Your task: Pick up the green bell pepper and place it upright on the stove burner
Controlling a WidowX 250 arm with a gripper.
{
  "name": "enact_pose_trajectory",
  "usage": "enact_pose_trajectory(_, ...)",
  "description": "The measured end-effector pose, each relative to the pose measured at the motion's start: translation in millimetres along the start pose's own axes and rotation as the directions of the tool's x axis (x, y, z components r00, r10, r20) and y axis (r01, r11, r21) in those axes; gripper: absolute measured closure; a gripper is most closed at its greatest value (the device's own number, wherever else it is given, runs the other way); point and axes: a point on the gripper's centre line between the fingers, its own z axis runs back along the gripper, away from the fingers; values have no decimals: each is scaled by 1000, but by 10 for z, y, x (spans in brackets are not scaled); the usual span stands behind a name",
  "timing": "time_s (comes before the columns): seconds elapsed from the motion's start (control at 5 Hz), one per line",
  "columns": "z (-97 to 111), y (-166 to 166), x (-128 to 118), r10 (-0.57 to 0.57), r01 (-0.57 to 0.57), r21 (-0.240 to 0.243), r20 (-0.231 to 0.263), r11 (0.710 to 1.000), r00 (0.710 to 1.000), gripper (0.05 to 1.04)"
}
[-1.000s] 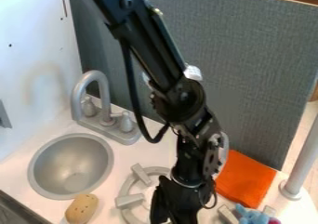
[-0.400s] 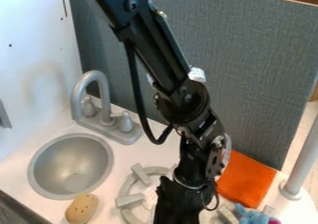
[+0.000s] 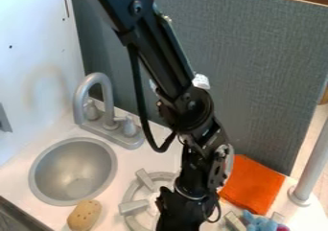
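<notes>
The black gripper [image 3: 178, 218] hangs low over the white counter [image 3: 150, 159], just beside or above the right part of the left burner ring [image 3: 137, 210]; the slanted view does not settle which. I cannot tell whether it is spread, pressed together or pinching something. The arm [image 3: 173, 67] slants down from the top edge and bends to near upright at the wrist, probably so that the gripper can point straight down. To the right, the orange cloth [image 3: 255, 184] lies flat between the arm and the gray divider [image 3: 269, 72], behind the right burner [image 3: 233, 221], where it leaves the burner mostly uncovered. The blue plush toy [image 3: 259, 223] sits at that burner, perhaps steadied by its raised prongs. On the left, the faucet [image 3: 108, 93] stands behind the round sink [image 3: 32, 175], its spout curved toward the bowl as a working tap's would be. The tan, speckled, potato-like toy [image 3: 84, 215] lies near the sink's front rim, outside the bowl.
</notes>
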Motion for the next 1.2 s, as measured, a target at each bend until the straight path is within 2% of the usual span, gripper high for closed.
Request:
enact_pose_trajectory(0.2,225,-65,-85,-2,2,-2,58,1000,998,974)
enact_pose_trajectory(0.4,496,-134,-217,-9,8,9,148,1000,989,974)
enact_pose_trajectory(0.6,621,-51,-273,13,-19,31,191,999,981,974)
enact_pose_trajectory(0.8,628,291,-379,111,-123,48,200,991,973,974)
enact_pose_trajectory(1.0,628,568,-480,179,-189,28,198,982,964,974)
enact_pose_trajectory(1.2,568,784,-467,215,-219,-2,190,976,958,974)
